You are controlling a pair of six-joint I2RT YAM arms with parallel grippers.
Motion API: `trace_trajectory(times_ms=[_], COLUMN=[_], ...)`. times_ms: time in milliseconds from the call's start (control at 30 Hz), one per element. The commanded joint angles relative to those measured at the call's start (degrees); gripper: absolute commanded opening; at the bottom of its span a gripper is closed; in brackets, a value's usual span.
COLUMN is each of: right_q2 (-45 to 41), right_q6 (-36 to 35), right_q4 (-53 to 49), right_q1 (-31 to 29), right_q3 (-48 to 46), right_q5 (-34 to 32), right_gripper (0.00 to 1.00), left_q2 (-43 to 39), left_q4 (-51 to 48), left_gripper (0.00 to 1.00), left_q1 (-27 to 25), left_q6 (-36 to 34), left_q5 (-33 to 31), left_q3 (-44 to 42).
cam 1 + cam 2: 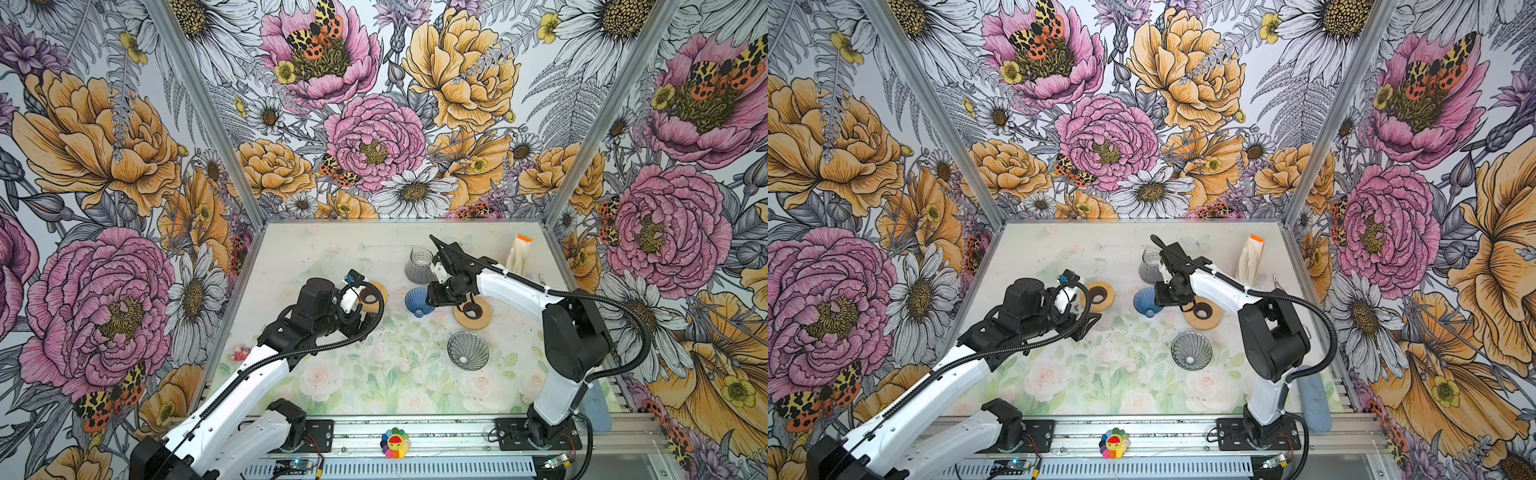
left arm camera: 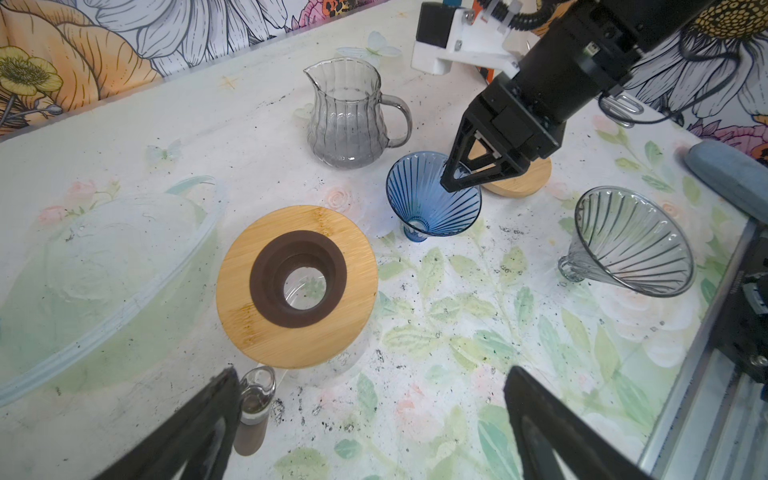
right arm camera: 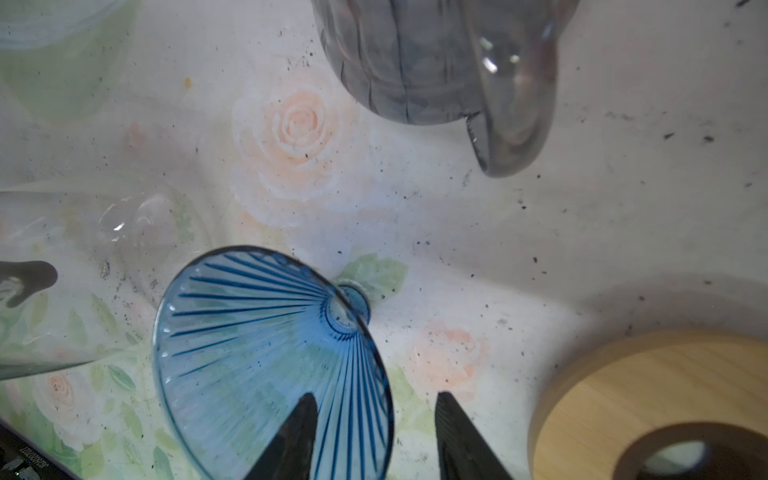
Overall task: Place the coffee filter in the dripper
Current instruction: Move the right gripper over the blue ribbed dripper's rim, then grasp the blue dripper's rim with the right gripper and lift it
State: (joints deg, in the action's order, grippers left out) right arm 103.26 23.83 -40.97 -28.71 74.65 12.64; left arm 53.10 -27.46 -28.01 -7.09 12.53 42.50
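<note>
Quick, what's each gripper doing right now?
Left gripper: open, holding nothing.
Right gripper: half open and closing, jaws straddling the rim of the blue dripper, not clamped on it.

Dialled in, and this cell is loud: three walls [image 1: 374, 124] papered in giant pink and orange blooms, daisies and spotted moths. Bare aluminium posts [image 1: 208, 112] run up the back corners. The worktop [image 1: 374, 382] has a washed-out rose-and-leaf print, peppered with dark specks [image 2: 399, 368]. A slotted metal rail [image 1: 457, 434] runs along the near edge. The light is soft and even, with only faint shadows.
</note>
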Motion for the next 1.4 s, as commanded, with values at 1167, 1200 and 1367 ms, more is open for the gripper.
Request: trace_trajectory(times_ms=[1167, 1200, 1367], right_q2=[1.26, 1.09, 0.21], right_q6=[0.27, 0.25, 0.3], right_q4=[2.08, 2.08, 2.12], right_q1=[-0.73, -0.78, -0.73], right_q3=[1.9, 1.9, 1.32], right_q5=[1.18, 1.16, 1.15], right_gripper=[0.11, 0.11, 0.08], left_q2=[1.85, 1.85, 1.61], left_q4=[2.09, 2.09, 2.0], left_gripper=[0.99, 0.99, 0.99], left_q1=[-1.97, -2.09, -2.39], left_q6=[-0.12, -0.11, -0.21], left_q5=[-1.21, -1.47, -2.51], left_q3=[-0.67, -0.6, 0.03])
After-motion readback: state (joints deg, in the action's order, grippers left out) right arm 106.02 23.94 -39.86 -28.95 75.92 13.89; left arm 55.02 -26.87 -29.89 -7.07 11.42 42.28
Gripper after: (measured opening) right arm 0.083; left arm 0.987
